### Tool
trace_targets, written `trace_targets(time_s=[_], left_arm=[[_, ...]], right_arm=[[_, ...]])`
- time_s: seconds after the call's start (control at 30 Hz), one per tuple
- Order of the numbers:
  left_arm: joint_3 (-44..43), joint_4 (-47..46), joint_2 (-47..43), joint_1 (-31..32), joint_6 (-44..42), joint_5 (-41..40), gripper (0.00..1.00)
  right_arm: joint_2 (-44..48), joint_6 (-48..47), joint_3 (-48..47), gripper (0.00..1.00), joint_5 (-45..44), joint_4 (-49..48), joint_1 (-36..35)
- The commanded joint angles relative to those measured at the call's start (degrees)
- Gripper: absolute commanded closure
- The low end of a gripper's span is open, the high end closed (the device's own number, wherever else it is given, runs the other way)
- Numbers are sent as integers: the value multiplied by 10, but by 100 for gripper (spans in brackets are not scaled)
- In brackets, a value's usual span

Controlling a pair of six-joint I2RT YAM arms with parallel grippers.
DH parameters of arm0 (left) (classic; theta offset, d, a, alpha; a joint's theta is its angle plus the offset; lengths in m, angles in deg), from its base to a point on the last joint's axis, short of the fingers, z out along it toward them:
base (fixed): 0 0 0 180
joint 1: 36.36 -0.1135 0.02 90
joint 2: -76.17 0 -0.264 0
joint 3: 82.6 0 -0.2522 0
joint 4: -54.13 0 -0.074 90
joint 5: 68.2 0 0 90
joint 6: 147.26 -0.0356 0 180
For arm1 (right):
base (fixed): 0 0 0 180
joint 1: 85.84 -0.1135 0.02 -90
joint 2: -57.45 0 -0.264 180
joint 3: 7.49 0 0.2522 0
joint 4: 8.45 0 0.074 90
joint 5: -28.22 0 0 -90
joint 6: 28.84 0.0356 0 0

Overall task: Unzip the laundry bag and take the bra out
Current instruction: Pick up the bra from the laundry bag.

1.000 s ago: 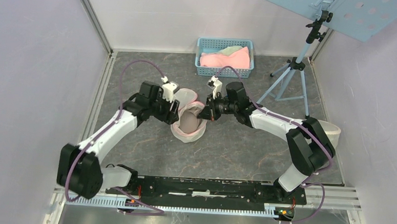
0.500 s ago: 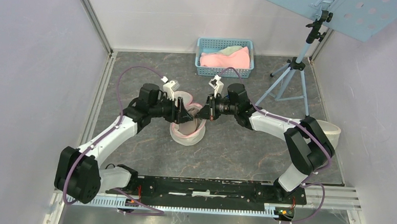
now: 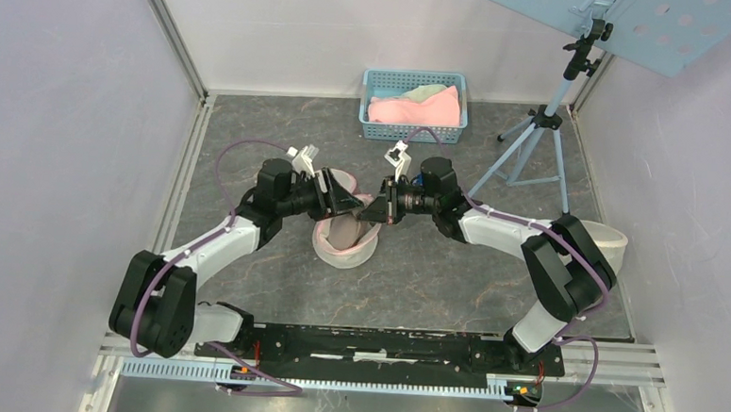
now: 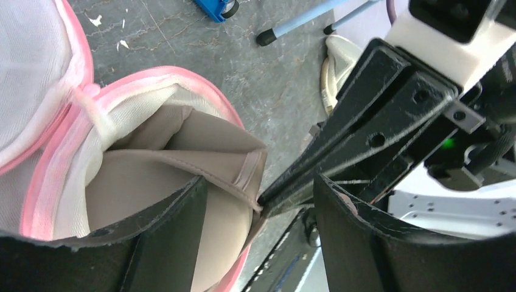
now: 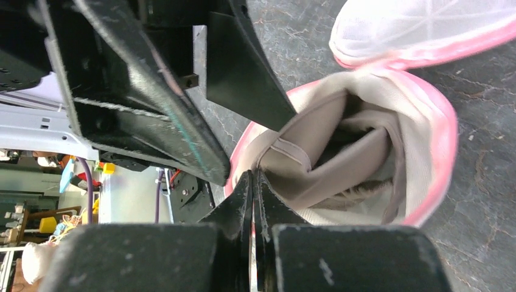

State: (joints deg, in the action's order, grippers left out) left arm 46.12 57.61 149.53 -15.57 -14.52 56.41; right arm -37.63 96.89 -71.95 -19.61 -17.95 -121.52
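Note:
The laundry bag [image 3: 352, 252], white mesh with pink trim, lies unzipped in the middle of the table, its lid flap [image 5: 426, 24] folded back. A beige bra [image 5: 341, 164] sits inside it and also shows in the left wrist view [image 4: 182, 158]. My right gripper [image 3: 373, 209] is shut on the bra's edge at the bag's rim [image 5: 254, 176]. My left gripper [image 3: 345, 203] is open and faces it. Its fingers [image 4: 164, 237] straddle the bra's corner and the right fingertips [image 4: 260, 182]. The bra's far side is hidden inside the bag.
A blue basket [image 3: 414, 105] with pink and green cloths stands at the back. A blue tripod stand [image 3: 540, 140] is at the back right. A white rounded object [image 3: 613, 243] lies by the right arm. Metal rails run along the left and near edges.
My left gripper has swung right and turned over the bag's opening, closing in on the right gripper's fingertips. The right gripper has kept its hold on the bra's edge.

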Motion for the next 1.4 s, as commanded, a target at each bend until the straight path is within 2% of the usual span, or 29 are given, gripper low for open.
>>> trace_targets(time_s=[0.0, 0.37, 0.53, 0.67, 0.8, 1.0, 1.23, 1.37], left_arm=[[2, -90, 25, -4, 127, 9, 29], [23, -83, 37, -5, 264, -8, 39], [-9, 2, 4, -7, 177, -9, 40], [-11, 50, -25, 1, 148, -30, 40], [-2, 62, -22, 28, 142, -41, 41], [-11, 53, 17, 58, 135, -54, 41], [-38, 33, 72, 84, 132, -57, 42], [-50, 27, 101, 93, 133, -57, 43]], right_arm=[[8, 18, 1, 100, 22, -63, -12], [0, 0, -3, 100, 9, -77, -18], [25, -71, -17, 100, 29, -4, -7], [65, -119, 10, 81, 38, 52, 34], [89, -154, 58, 70, 8, 88, 81], [76, -210, 77, 66, -64, 147, 88], [21, -187, 88, 65, -58, 122, 84], [-4, -177, 82, 61, -50, 102, 67]])
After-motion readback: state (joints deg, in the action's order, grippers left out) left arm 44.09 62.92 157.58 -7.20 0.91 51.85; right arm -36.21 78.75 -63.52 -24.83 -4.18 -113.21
